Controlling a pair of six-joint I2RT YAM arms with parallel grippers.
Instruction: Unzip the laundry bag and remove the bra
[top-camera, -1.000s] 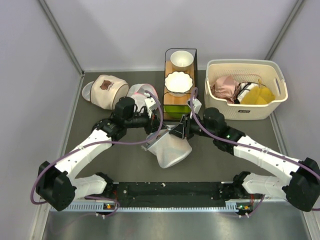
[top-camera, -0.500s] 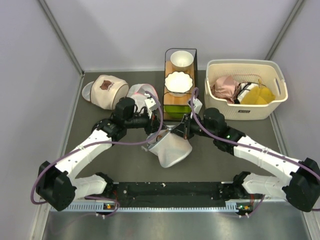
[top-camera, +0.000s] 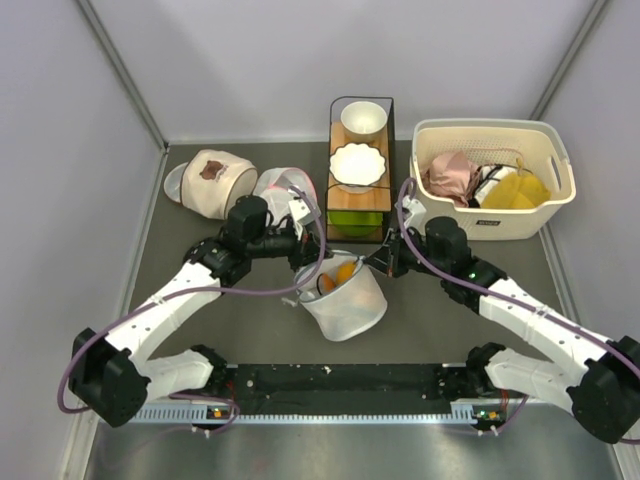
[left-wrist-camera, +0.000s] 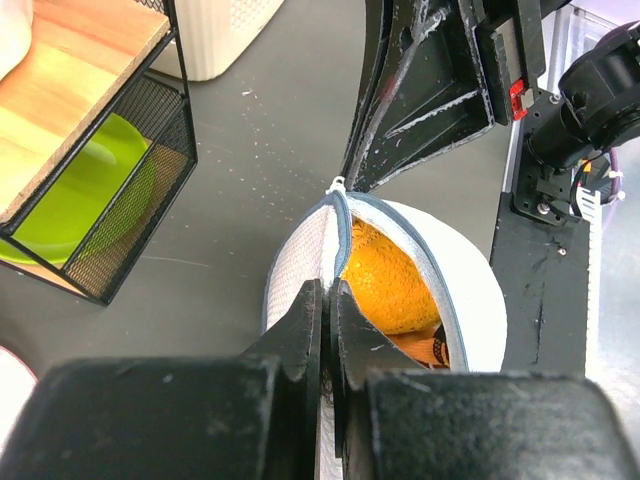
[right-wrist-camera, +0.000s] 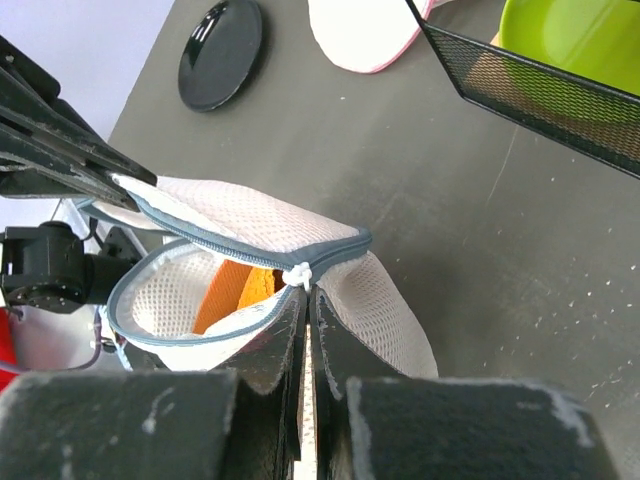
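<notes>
The laundry bag (top-camera: 348, 303) is a white mesh drum with grey zip trim, lying in front of the rack with its lid zip partly open. The orange bra (top-camera: 338, 274) shows through the opening, still inside the bag. My left gripper (top-camera: 306, 266) is shut on the bag's rim (left-wrist-camera: 300, 250) at the opening's left side, beside the bra (left-wrist-camera: 395, 280). My right gripper (top-camera: 378, 262) is shut on the white zip pull (right-wrist-camera: 298, 275) at the far end of the opening. The right wrist view shows the bag (right-wrist-camera: 385, 295) and the bra (right-wrist-camera: 230, 290) inside.
A wire rack (top-camera: 361, 215) with bowls and a green plate stands just behind the bag. A white basket (top-camera: 470, 215) with pink and yellow garments is at back right. A beige mesh bag (top-camera: 212, 182) and a pink-trimmed bag (top-camera: 282, 184) lie at back left.
My right gripper has moved right with the zip pull. The bag's lid has opened and the orange bra now shows. The bag has turned more upright.
</notes>
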